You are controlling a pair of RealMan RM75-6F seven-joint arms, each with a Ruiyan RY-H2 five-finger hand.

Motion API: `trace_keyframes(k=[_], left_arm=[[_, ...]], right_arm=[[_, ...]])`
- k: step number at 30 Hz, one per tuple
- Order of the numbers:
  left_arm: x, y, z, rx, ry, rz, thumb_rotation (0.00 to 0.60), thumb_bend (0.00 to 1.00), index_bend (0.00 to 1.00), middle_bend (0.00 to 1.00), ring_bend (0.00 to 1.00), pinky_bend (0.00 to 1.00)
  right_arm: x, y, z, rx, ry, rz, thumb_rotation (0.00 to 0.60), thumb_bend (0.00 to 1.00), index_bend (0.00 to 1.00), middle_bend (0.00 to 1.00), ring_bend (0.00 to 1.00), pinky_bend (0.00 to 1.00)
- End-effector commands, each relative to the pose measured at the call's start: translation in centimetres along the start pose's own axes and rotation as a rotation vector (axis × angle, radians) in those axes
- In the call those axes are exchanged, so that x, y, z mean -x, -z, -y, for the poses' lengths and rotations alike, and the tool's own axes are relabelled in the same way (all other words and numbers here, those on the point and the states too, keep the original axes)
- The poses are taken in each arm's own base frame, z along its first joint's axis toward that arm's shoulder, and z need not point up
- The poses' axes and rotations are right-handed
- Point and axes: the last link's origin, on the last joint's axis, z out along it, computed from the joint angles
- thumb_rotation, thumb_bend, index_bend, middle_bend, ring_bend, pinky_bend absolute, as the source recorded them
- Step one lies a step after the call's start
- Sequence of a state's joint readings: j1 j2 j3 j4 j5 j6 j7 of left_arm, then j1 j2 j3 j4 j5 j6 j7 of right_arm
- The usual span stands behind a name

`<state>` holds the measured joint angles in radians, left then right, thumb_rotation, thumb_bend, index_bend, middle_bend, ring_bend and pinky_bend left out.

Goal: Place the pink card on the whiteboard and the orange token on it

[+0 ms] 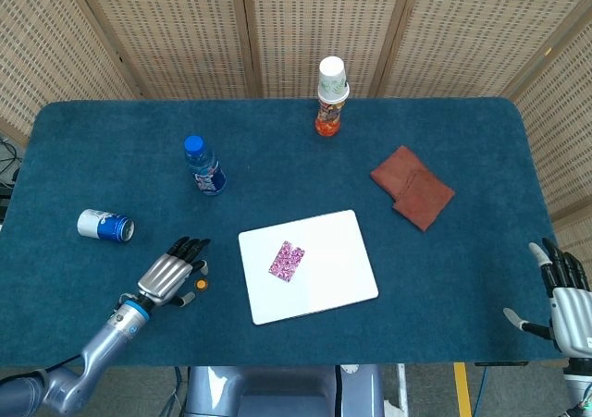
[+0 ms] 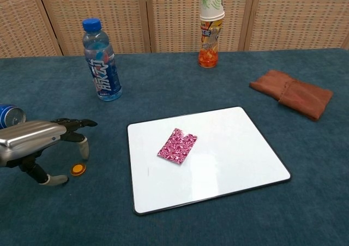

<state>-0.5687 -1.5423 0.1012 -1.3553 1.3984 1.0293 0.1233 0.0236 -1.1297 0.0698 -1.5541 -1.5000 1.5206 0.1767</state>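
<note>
The pink card (image 2: pixel 178 145) lies on the whiteboard (image 2: pixel 234 148), left of centre. The orange token (image 2: pixel 78 169) sits on the bench (image 1: pixel 277 130) between the spread fingers of the left robot hand (image 2: pixel 32 139), which holds nothing. The right robot hand (image 1: pixel 566 306) hangs open over the bench's front right corner

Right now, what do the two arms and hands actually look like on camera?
The left hand has a ribbed silver metal back, black fingers with pale tips, a blue wrist ring and a grey tubular forearm. The right hand looks the same build: silver back, black fingers; its arm is out of frame.
</note>
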Motion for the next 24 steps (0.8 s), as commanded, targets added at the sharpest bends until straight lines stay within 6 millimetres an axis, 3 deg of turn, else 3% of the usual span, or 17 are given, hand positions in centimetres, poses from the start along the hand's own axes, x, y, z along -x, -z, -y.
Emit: trace_keyframes(k=[1,9,16,24], left_arm=[[0.05,-0.12,0.02,-0.003,0.001,-0.002,0.600,0.30,0.39,0.00,0.00,0.00],[0.24,-0.13,-0.01,-0.003,0.003,0.003,0.600,0.31,0.42,0.00,0.00,0.00],[0.35,-0.09,-0.04,0.000,-0.002,0.004,0.600,0.31,0.55,0.00,0.00,0.00],[0.11,-0.22,0.05,-0.005,0.002,-0.004,0.600,0.31,0.57,0.00,0.00,0.00]], right_arm=[[0.00,-0.01,0.01,0.000,-0.001,0.000,0.600,0.05,0.00,0.00,0.00,0.00],[-0.01,-0.01,0.01,0.000,-0.001,0.001,0.600,0.05,0.00,0.00,0.00,0.00],[-0.01,0.00,-0.01,0.000,-0.003,0.001,0.600,0.04,0.00,0.00,0.00,0.00],[-0.02,0.01,-0.01,0.000,-0.003,0.001,0.600,0.04,0.00,0.00,0.00,0.00]])
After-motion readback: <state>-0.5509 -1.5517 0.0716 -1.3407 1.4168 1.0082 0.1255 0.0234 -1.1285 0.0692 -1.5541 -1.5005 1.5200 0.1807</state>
